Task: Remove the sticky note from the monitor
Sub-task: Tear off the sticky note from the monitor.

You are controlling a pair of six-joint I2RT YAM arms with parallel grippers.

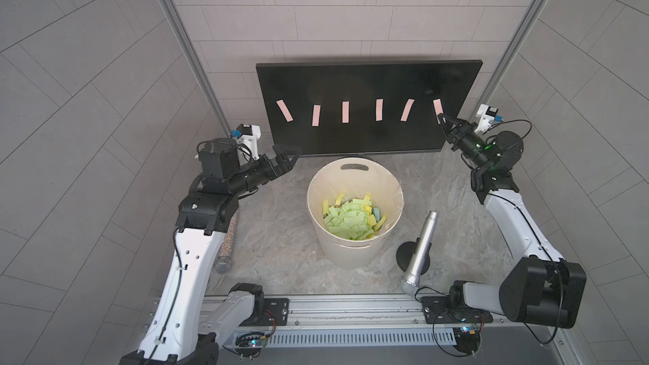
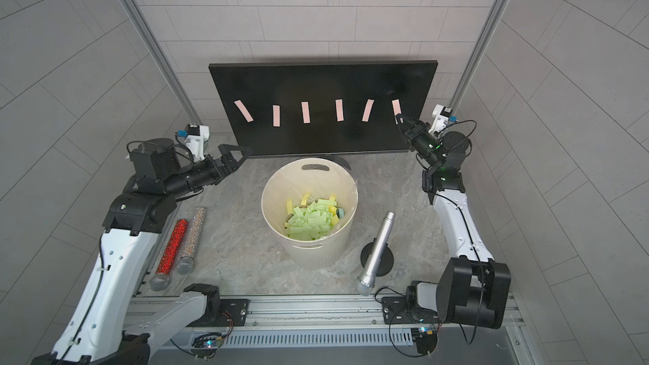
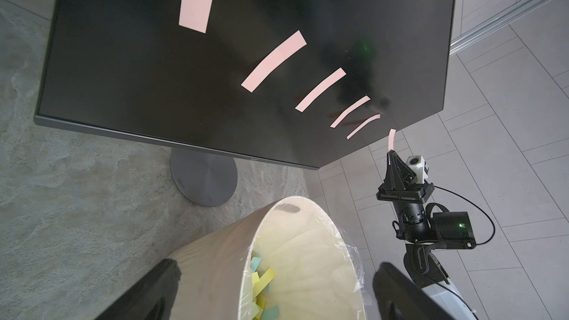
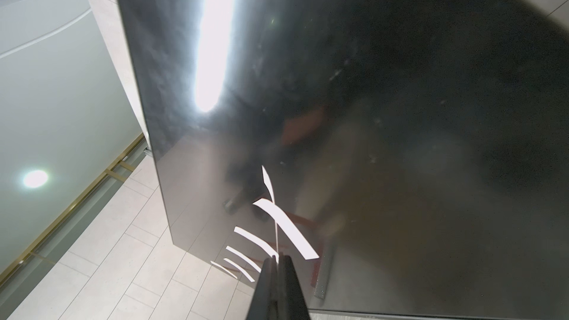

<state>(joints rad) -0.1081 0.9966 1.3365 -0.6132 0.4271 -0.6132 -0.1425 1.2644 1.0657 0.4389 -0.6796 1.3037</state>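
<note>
In a top view, the right gripper [image 1: 441, 118] pinches the lower end of the rightmost pink sticky note [image 1: 437, 106] on the monitor [image 1: 351, 79], and the left gripper [image 1: 288, 156] hangs spread wide. In the left wrist view the note [image 3: 392, 139] bows off the screen. In the right wrist view the jaws press together on it

The monitor [image 1: 368, 82] is plain glossy black on a silver-grey round foot [image 3: 203, 177], and each sticky note [image 1: 437, 106] in the row of six across it is an unmarked pale pink. The bucket [image 1: 351, 254] is cream with a clear film lining, and the paper slips [image 1: 347, 221] inside are mostly light green, with some yellow and a little pale blue. The tabletop [image 1: 281, 240] is grey with cloudy marble veining. On it are a brushed silver microphone [image 1: 421, 244], a red glitter microphone [image 2: 172, 247] and a silver glitter microphone [image 2: 195, 229], and the arms [image 1: 189, 268] are white with black joints.
</note>
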